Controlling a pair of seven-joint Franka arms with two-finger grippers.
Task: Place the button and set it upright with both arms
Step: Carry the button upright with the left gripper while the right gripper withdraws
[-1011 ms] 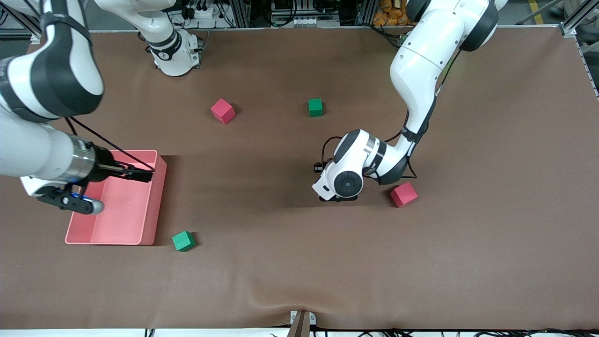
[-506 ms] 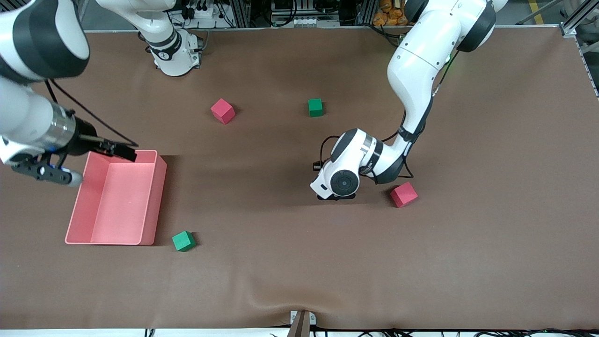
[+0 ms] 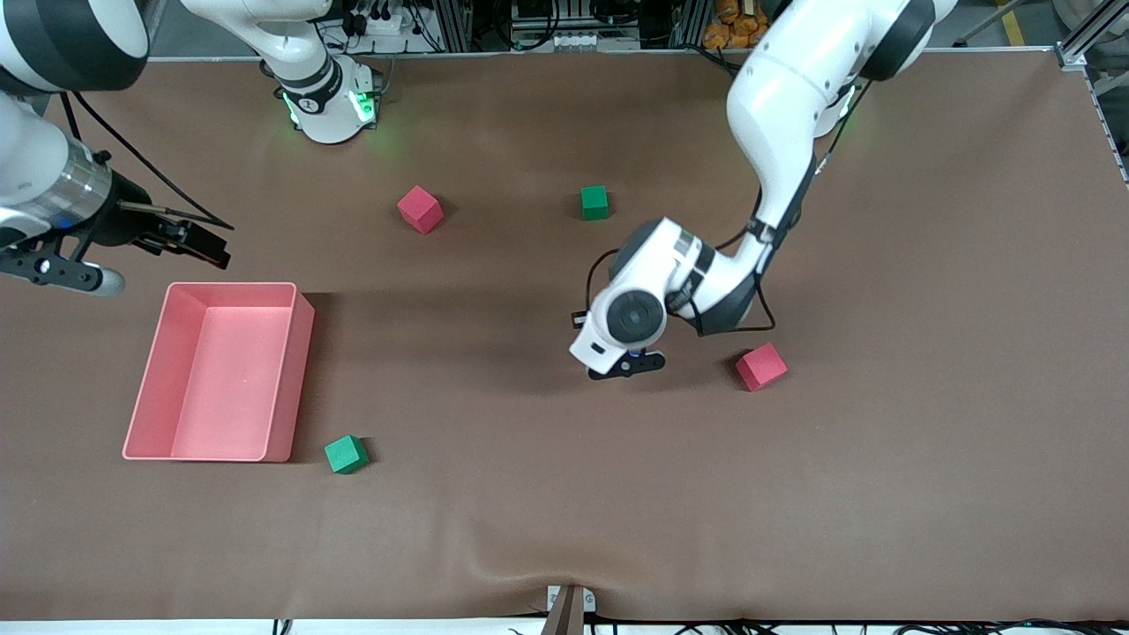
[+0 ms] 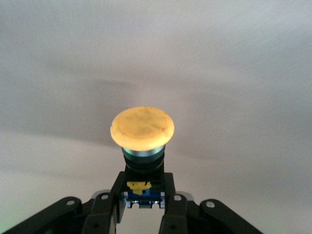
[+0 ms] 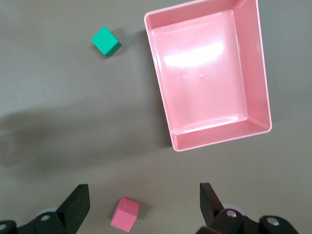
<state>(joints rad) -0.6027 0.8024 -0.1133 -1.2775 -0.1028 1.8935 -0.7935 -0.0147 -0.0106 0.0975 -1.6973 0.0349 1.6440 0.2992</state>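
Note:
In the left wrist view my left gripper [image 4: 144, 197] is shut on the black-and-blue body of the button [image 4: 142, 127]. Its round orange cap points away from the fingers, with the brown table as background. It is clear of the table. In the front view the left gripper [image 3: 626, 363] is low over the middle of the table, and the white hand hides the button. My right gripper [image 3: 207, 247] is open and empty, over the table just farther than the pink tray [image 3: 300, 353]. Its fingers [image 5: 78, 204] stand wide apart.
One pink cube [image 3: 761, 367] lies close beside the left hand, toward the left arm's end. Another pink cube [image 3: 420, 209] and a green cube [image 3: 594, 202] lie farther back. A second green cube [image 3: 346, 454] lies by the tray's near corner. The right wrist view shows the tray [image 5: 163, 97], a green cube [image 5: 106, 41] and a pink cube [image 5: 125, 214].
My right gripper has pulled back from over the pink tray toward the right arm's end and farther from the camera. My left hand has tilted and shifted a little.

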